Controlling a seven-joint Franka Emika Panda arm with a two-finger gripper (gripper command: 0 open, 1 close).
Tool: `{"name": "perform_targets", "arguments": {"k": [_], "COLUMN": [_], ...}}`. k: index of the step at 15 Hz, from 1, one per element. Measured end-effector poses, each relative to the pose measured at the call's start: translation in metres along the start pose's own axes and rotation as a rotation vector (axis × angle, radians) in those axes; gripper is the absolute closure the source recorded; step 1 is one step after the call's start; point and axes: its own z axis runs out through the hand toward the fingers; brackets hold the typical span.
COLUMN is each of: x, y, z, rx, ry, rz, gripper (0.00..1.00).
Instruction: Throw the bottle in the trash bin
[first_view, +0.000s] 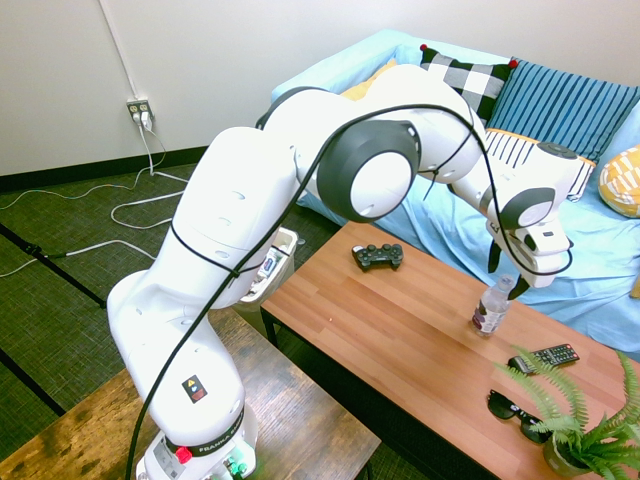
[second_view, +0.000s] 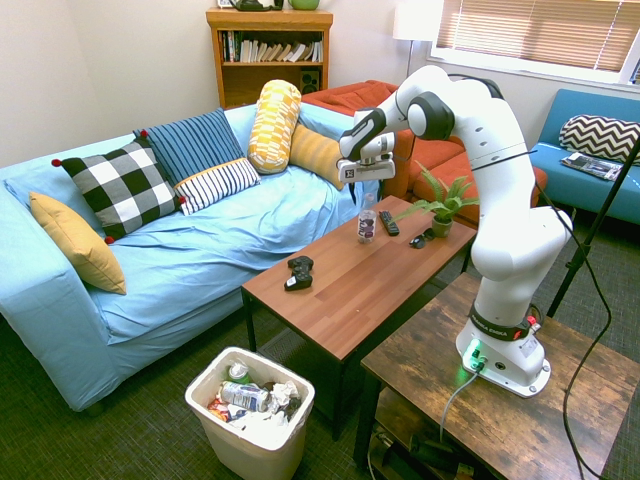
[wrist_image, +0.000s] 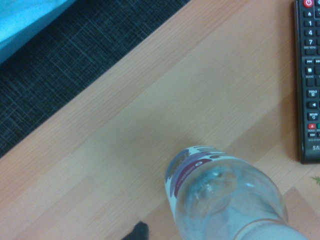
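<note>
A living-room-like space: blue-draped sofa (second_view: 190, 240), patterned cushions (second_view: 121, 187), coffee table (second_view: 340, 275).

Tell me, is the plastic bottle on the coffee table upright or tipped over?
Upright: the bottle stands on its base, neck up toward the gripper.

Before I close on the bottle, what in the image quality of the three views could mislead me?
Wrist view: bottle soft and cut off at the bottom edge, table grain slightly blurred, dim shadow beside the remote. First exterior view: pale glare on the wooden stand's top. Second exterior view: bright window blinds, washed-out lampshade.
</note>
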Motion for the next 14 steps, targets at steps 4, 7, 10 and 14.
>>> {"name": "perform_targets", "arguments": {"k": [4,7,10,14], "x": [0.0008,0.0068,0.0087,0.0064], "y": [0.0000,0.0040,0.0057,0.0050], "z": [0.0015,0.0065,0.0070,0.0072], "rx": [-0.014,-0.022,-0.026,-0.026], "ry": [-0.018,-0.022,-0.030,-0.038], "rz": [0.010,0.017,0.019,0.014], "gripper": [1.00,1.00,1.00,1.00]}}
